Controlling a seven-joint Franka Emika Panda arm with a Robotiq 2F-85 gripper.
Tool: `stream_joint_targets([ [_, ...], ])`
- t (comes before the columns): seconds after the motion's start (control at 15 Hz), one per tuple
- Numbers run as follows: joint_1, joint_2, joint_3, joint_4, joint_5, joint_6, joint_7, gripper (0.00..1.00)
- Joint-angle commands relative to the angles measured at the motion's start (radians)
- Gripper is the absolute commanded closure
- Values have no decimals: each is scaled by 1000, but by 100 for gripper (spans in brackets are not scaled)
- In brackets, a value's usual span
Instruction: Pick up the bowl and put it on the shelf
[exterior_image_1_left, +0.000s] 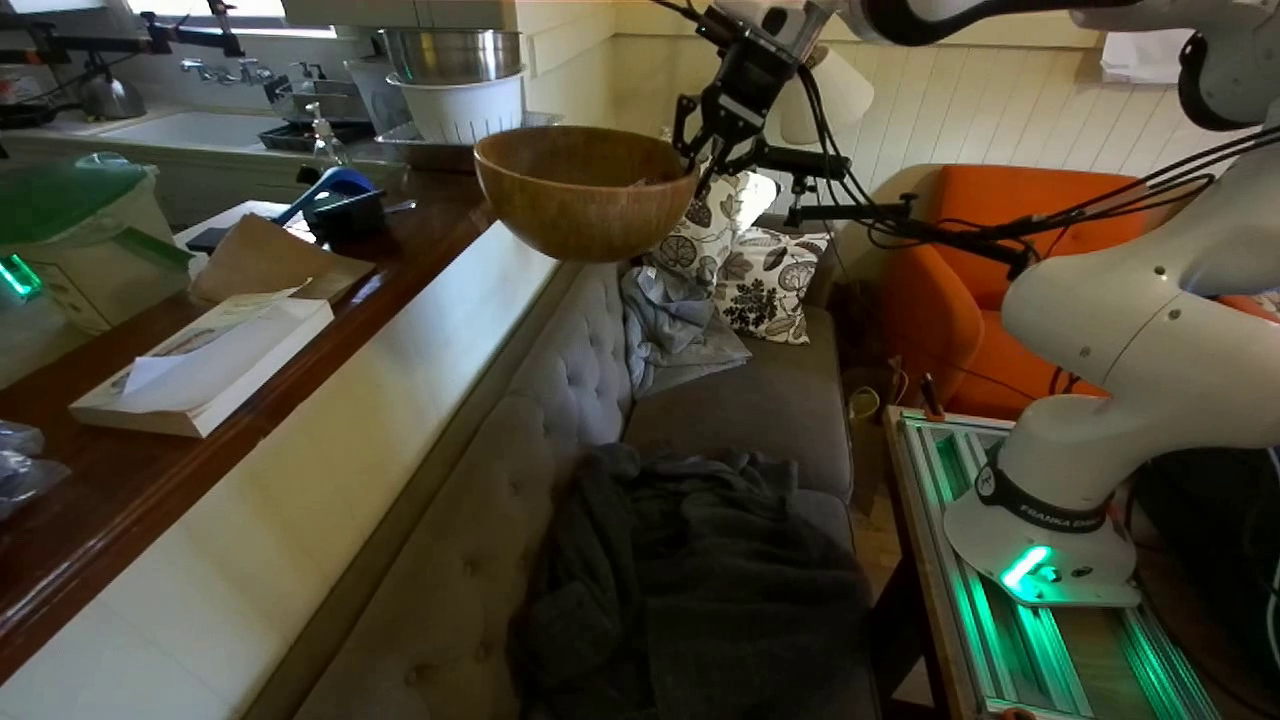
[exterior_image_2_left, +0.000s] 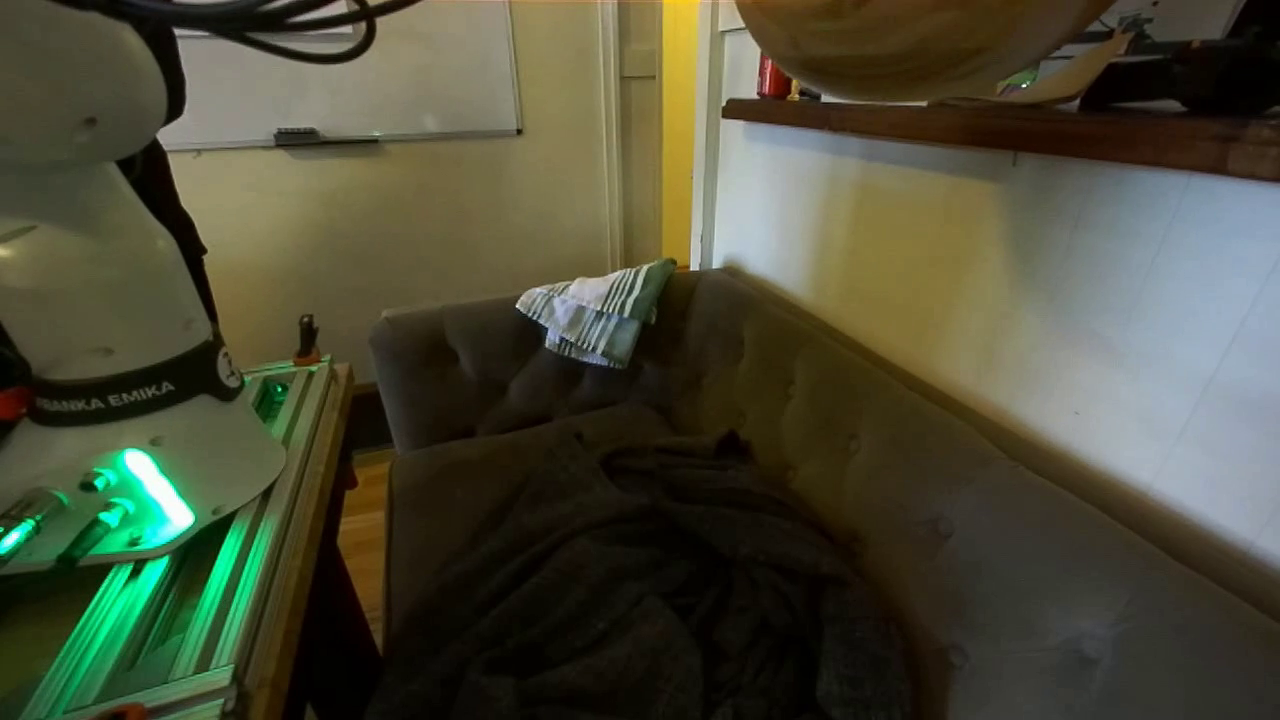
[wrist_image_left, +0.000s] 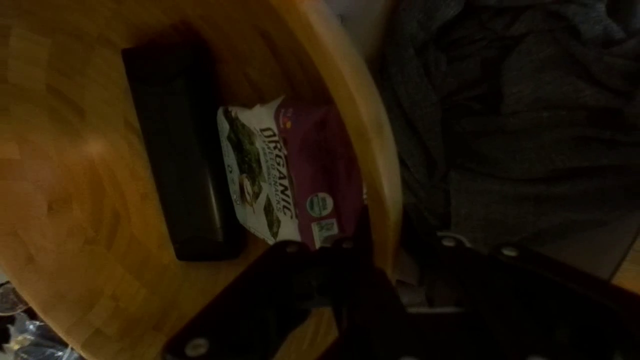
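The tool (wrist_image_left: 386, 245) is clamped over the rim of the bowl (exterior_image_1_left: 585, 215), one finger inside the wall and one outside, the gap between them about as narrow as the rim is thick. In the wrist view both fingers are so dark that their tips are hard to make out. The bowl hangs roughly upright in the air, reaching out from the tool towards the shelf (exterior_image_1_left: 432, 225); how much of it is over that ledge I cannot tell. In an exterior view the top of the frame cuts off the bowl's upper part, and its curve partly covers a red object (exterior_image_2_left: 770, 80) on the shelf.

Inside the bowl, next to the tool's inner finger, lies a purple and white packet (wrist_image_left: 280, 170); the finger hides one end of it, and "ORGANIC" is the plainest word. Farther from the tool, just beside the packet, is a black case (wrist_image_left: 182, 155), its details lost in shadow. Below the tool, past the rim, dark cloth (wrist_image_left: 500, 125) lies on the grey sofa (exterior_image_1_left: 735, 420). Well apart from the tool, on the shelf, a thin white box or book (exterior_image_1_left: 235, 375) carries loose paper. A scrap of clear plastic (wrist_image_left: 37, 337), across the bowl from the tool, is cut off by the frame.
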Motion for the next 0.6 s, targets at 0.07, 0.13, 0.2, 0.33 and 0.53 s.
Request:
stream_joint_targets([
  [0.07, 147, 5, -24, 105, -69, -14, -13, 96],
  [0.13, 178, 8, -28, 128, -73, -28, -20, 96],
  [0.2, 217, 4, -33, 165, -72, -38, -27, 96],
  [0.33, 303, -15, -43, 255, -66, -84, -54, 96],
  [0.53, 433, -100, -79, 420, -28, -183, -154, 96],
])
